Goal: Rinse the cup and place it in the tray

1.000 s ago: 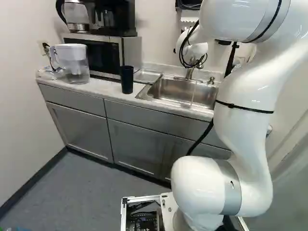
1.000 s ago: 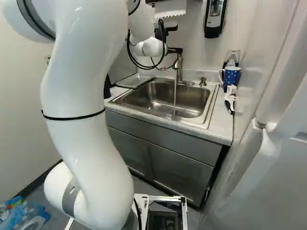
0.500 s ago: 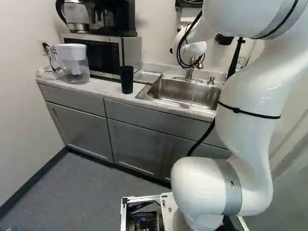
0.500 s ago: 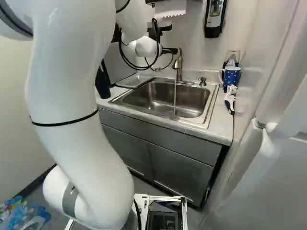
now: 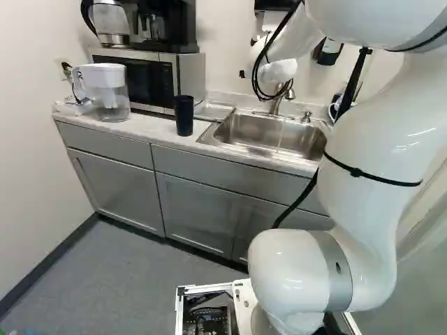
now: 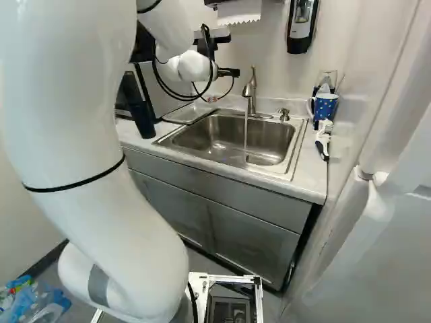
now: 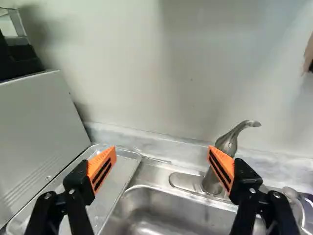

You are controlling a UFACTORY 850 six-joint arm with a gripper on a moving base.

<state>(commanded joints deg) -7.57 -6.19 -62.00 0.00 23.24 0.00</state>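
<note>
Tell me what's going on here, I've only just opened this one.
The white robot arm is handling nothing: its black gripper with orange pads is open and empty, facing the wall behind the stainless-steel sink. A thin stream of water runs from the curved metal faucet. The tall dark cup stands on the counter beside the sink, not in the shallow rectangular tray; whether it has been rinsed, I can't tell.

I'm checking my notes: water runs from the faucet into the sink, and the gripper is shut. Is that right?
Not quite: the gripper is open, its fingers wide apart, as the wrist view shows. Water does run from the faucet into the sink.
</note>
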